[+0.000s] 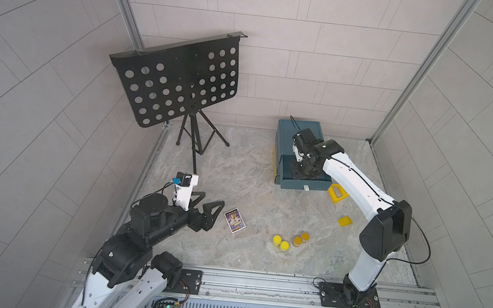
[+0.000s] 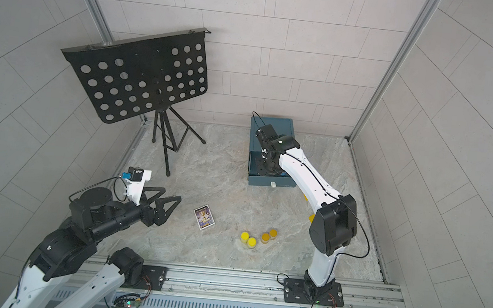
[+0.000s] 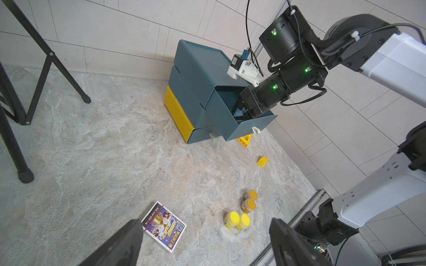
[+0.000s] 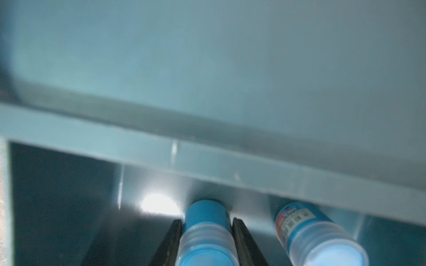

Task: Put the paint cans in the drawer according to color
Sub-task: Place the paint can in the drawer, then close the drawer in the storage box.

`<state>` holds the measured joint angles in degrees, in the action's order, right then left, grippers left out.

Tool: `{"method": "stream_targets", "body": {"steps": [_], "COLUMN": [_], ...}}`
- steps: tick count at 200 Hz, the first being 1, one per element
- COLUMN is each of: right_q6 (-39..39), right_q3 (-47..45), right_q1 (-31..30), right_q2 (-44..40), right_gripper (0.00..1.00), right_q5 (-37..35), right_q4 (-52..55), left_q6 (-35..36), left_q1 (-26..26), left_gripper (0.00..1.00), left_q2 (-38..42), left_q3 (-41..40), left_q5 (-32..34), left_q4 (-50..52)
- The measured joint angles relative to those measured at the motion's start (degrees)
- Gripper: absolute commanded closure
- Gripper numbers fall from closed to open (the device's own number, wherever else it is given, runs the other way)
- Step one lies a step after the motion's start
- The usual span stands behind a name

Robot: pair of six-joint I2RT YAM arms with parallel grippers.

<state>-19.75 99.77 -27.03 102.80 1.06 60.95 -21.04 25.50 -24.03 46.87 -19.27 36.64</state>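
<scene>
The top teal drawer point(image 3: 221, 115) of a small cabinet point(image 1: 301, 126) is pulled out at the back right. My right gripper point(image 4: 206, 220) reaches down into it and is shut on a light blue paint can point(image 4: 207, 211). Another light blue can point(image 4: 306, 225) lies beside it on the drawer floor. Two yellow cans point(image 1: 276, 239) point(image 1: 284, 245) and two orange cans point(image 1: 297, 240) point(image 1: 305, 237) stand together on the table near the front. My left gripper point(image 1: 213, 198) hovers open and empty over the left side, well apart from them.
A printed card point(image 1: 235, 220) lies flat between my left gripper and the cans. A black music stand point(image 1: 178, 82) on a tripod fills the back left. A yellow frame point(image 1: 338, 194) and a small yellow block point(image 1: 345, 221) lie by the cabinet.
</scene>
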Motion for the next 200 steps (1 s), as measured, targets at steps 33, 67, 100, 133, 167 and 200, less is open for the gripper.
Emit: {"method": "stream_targets", "body": {"steps": [33, 67, 100, 133, 167, 200], "right_q6": [0.0, -0.1, -0.2, -0.3, -1.6, -4.8], "right_q3": [0.2, 0.5, 1.2, 2.2, -0.7, -17.7], "right_q1": [0.1, 0.1, 0.1, 0.1, 0.0, -0.4], "right_q2": [0.1, 0.0, -1.1, -6.5, -17.1, -33.0], "right_gripper": [0.46, 0.43, 0.46, 0.50, 0.54, 0.55], "right_q5": [0.2, 0.3, 0.2, -0.2, -1.1, -1.6], "right_q4": [0.0, -0.1, 0.3, 0.6, -1.2, -8.3], "left_q6": [0.0, 0.0, 0.0, 0.0, 0.0, 0.0], "left_q1": [0.0, 0.0, 0.0, 0.0, 0.0, 0.0], "left_gripper": [0.07, 0.07, 0.07, 0.07, 0.07, 0.07], "left_q2": [0.1, 0.1, 0.1, 0.1, 0.1, -0.6], "left_q3": [0.0, 0.0, 0.0, 0.0, 0.0, 0.0], "left_q5": [0.0, 0.0, 0.0, 0.0, 0.0, 0.0], "left_q4": [0.0, 0.0, 0.0, 0.0, 0.0, 0.0]}}
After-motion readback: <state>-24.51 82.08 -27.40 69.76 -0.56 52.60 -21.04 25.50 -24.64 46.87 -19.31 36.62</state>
